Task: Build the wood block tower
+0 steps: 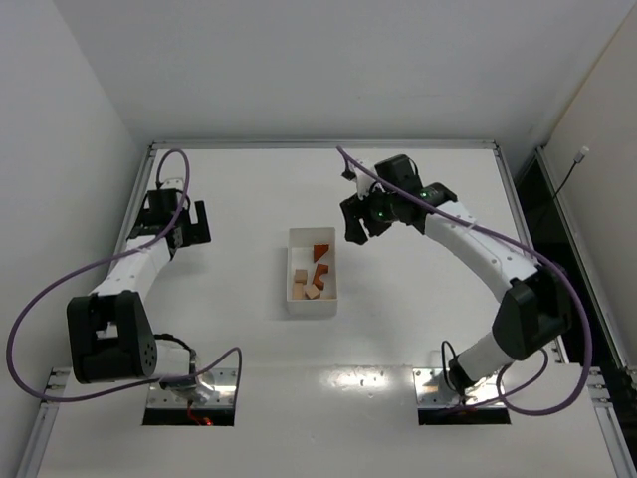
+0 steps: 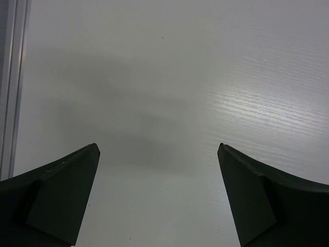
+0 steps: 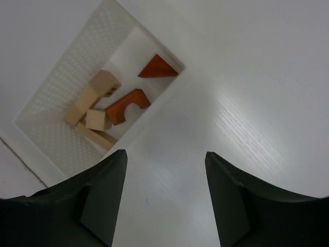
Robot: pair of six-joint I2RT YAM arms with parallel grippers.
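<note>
The wood blocks lie loose in a white tray at the table's middle: an orange wedge, an orange arch and tan pieces. No tower stands. The right wrist view shows the wedge, the arch, a tan cube and a tan bar. My right gripper is open and empty, just right of the tray's far end. My left gripper is open and empty, far left of the tray over bare table.
The white table is framed by a metal rail close to the left gripper. White walls stand at the left, back and right. Purple cables loop from both arms.
</note>
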